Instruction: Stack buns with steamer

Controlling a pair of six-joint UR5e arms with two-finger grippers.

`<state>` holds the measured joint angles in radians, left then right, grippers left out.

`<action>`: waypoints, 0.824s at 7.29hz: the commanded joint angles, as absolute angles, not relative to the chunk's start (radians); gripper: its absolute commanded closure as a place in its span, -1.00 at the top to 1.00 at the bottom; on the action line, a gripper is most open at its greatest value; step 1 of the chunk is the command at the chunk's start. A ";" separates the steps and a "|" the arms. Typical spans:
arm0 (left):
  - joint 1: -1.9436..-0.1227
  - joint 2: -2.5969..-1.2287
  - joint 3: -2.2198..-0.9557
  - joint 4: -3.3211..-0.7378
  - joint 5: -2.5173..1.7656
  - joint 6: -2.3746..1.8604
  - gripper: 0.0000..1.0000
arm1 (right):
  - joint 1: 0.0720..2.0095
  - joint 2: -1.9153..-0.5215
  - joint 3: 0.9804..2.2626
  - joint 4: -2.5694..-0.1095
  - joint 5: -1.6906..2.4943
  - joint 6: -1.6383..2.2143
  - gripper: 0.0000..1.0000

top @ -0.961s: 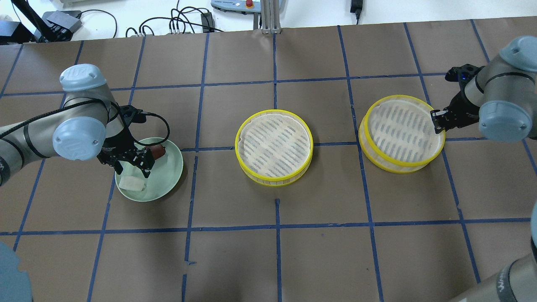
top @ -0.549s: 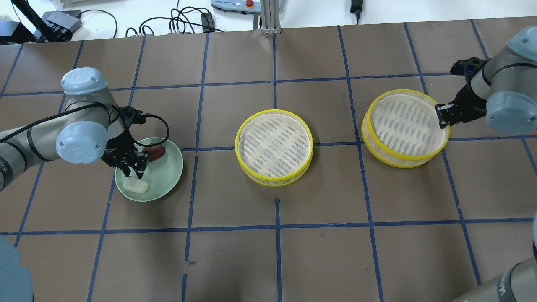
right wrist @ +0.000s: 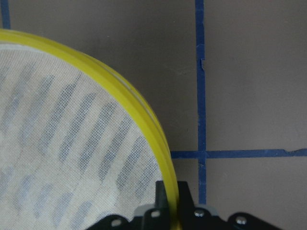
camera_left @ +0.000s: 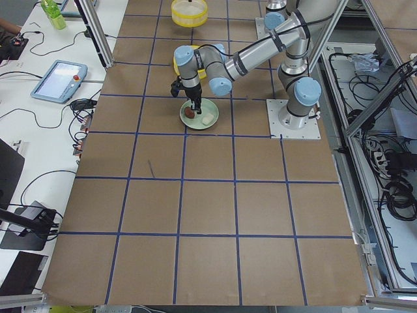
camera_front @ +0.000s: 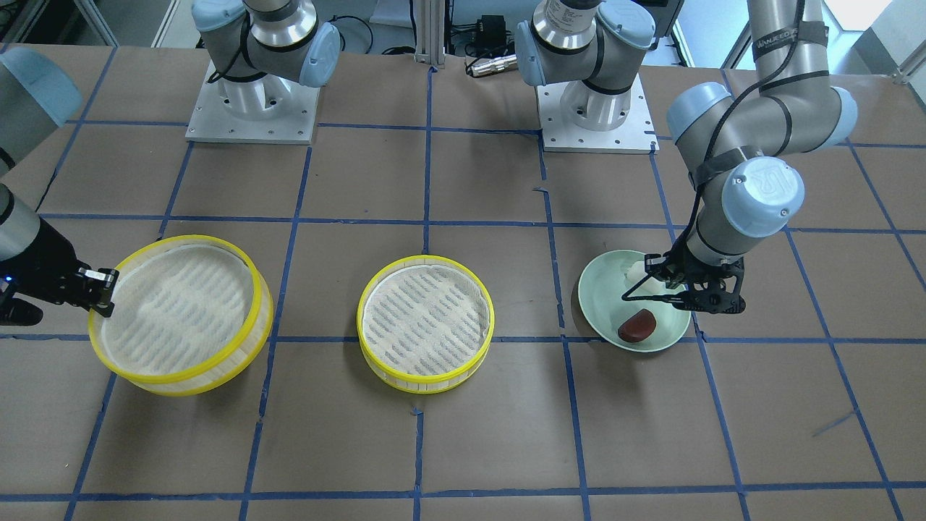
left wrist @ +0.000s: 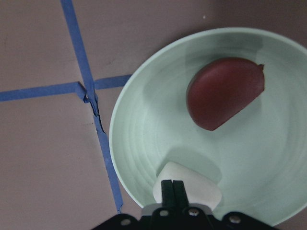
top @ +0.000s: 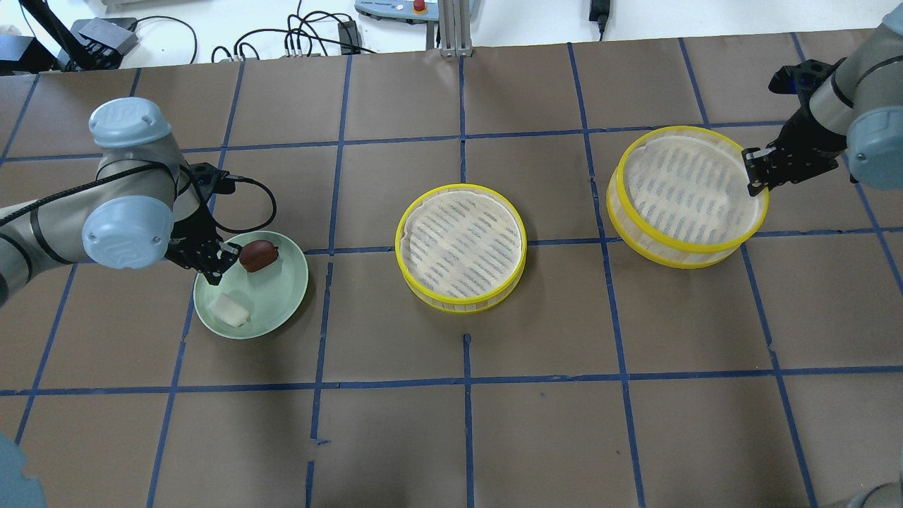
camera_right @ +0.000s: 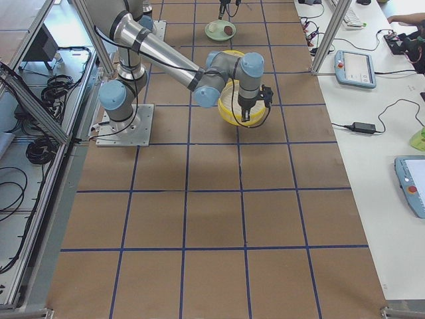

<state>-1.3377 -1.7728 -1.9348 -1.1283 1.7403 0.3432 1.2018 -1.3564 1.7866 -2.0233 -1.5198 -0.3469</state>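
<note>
Your left gripper point(top: 211, 257) was clenched on nothing, fingers pressed together in the left wrist view. It hung over the plate point(top: 276, 300) near the rim at 10 o'clock in the overhead view. Both buns lay loose on that plate, apart from each other. The red-brown bun point(top: 257, 255) was at 12 o'clock and the white bun point(top: 231, 309) at 7 o'clock.

Handling, my guess:
- **White bun:** it looked soft and light. Take it across the short sides of its stubby body, and close gently or it dents.
- **Red-brown bun:** it had a smooth, rounded skin that probably slips. Take it across the broad middle, not the pointed end.
- **Approach:** you needed the fingers opened before going down, and a straight descent so the plate did not skid on the table point(top: 465, 423).

Your right gripper point(top: 753, 173) was grasping the yellow rim of the tilted steamer point(top: 677, 190) at 3 o'clock, one finger inside and one outside, as the right wrist view showed. That steamer sat tilted, and I couldn't tell whether its far edge touched the table.

It looked light and thin-walled with a mesh floor. A one-point rim pinch lets it swing and flex, so move it slowly and keep it level.

The middle steamer point(top: 462, 247) sat flat at the table's centre, empty and untouched by either arm. No bun was in a steamer yet.
</note>
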 commanded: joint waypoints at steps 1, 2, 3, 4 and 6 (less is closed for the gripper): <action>-1.339 -1.747 -1.942 -1.160 1.736 0.351 0.28 | 1.248 -1.381 1.784 -1.994 -1.516 -0.269 -0.92; -1.336 -1.778 -1.959 -1.160 1.744 0.353 0.59 | 1.276 -1.379 1.784 -1.994 -1.517 -0.246 -0.92; -1.335 -1.808 -1.963 -1.152 1.746 0.354 0.66 | 1.279 -1.379 1.786 -1.994 -1.514 -0.242 -0.92; -1.333 -1.819 -1.963 -1.151 1.746 0.353 0.66 | 1.279 -1.379 1.789 -1.994 -1.514 -0.242 -0.92; -1.330 -1.848 -1.968 -1.149 1.749 0.353 0.65 | 1.279 -1.378 1.790 -1.996 -1.516 -0.244 -0.92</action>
